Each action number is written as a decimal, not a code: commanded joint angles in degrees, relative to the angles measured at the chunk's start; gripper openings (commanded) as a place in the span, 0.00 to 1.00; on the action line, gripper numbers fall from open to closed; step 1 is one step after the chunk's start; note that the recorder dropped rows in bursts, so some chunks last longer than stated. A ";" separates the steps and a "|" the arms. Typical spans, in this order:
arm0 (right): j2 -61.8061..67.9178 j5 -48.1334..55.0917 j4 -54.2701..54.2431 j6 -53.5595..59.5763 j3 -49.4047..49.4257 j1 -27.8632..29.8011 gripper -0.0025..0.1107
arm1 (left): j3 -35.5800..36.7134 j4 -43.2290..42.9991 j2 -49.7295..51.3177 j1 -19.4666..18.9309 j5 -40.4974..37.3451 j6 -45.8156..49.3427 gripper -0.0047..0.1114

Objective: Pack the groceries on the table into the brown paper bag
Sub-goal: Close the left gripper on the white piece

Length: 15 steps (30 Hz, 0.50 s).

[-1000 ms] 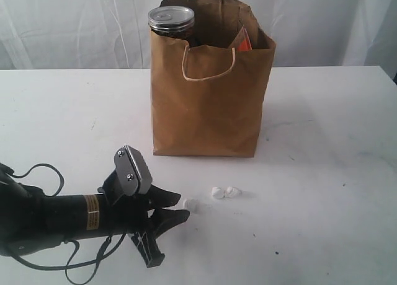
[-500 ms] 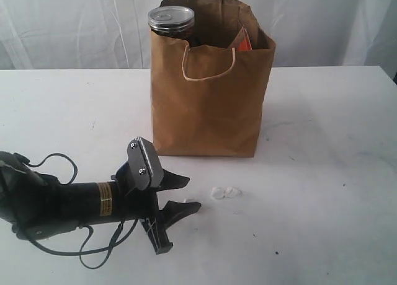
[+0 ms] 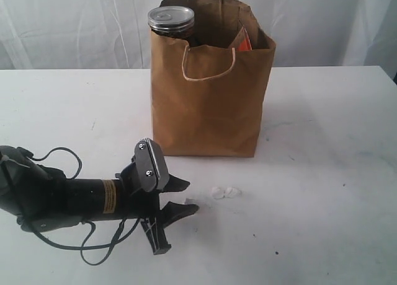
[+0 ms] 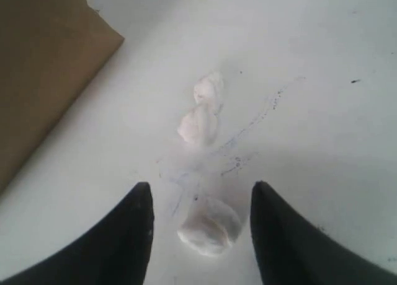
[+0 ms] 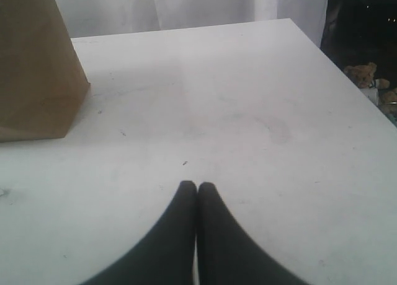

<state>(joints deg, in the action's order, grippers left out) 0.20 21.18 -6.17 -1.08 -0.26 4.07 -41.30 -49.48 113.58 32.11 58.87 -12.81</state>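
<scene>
**One lump sits between the spread left tool's fingers**

On the white counter [image 3: 322, 173], the brown paper bag [image 3: 208, 105] stands upright, with a dark silver-topped can [image 3: 171, 21] and an orange-labelled pouch [image 3: 243, 42] showing at its mouth. The left tool [image 3: 191, 196] is spread around one small white lump [image 4: 209, 232] without pinching it. Two more lumps [image 3: 224, 191] lie just beyond. The right tool [image 5: 197, 186] is pressed together and empty.
</scene>
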 commanded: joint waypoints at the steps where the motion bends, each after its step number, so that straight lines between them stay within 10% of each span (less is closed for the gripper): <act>1: -0.20 -0.26 0.05 -0.22 0.26 0.51 0.02 | -0.10 -1.27 -0.01 0.04 -0.33 -0.64 0.39; 15: -0.20 -0.26 0.05 -0.22 0.26 0.51 0.02 | -0.10 -2.40 -0.01 0.04 -0.49 -4.04 0.04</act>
<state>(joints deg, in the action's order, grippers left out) 0.20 21.18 -6.17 -1.08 -0.26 4.07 -41.30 -51.09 113.58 32.11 58.52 -14.83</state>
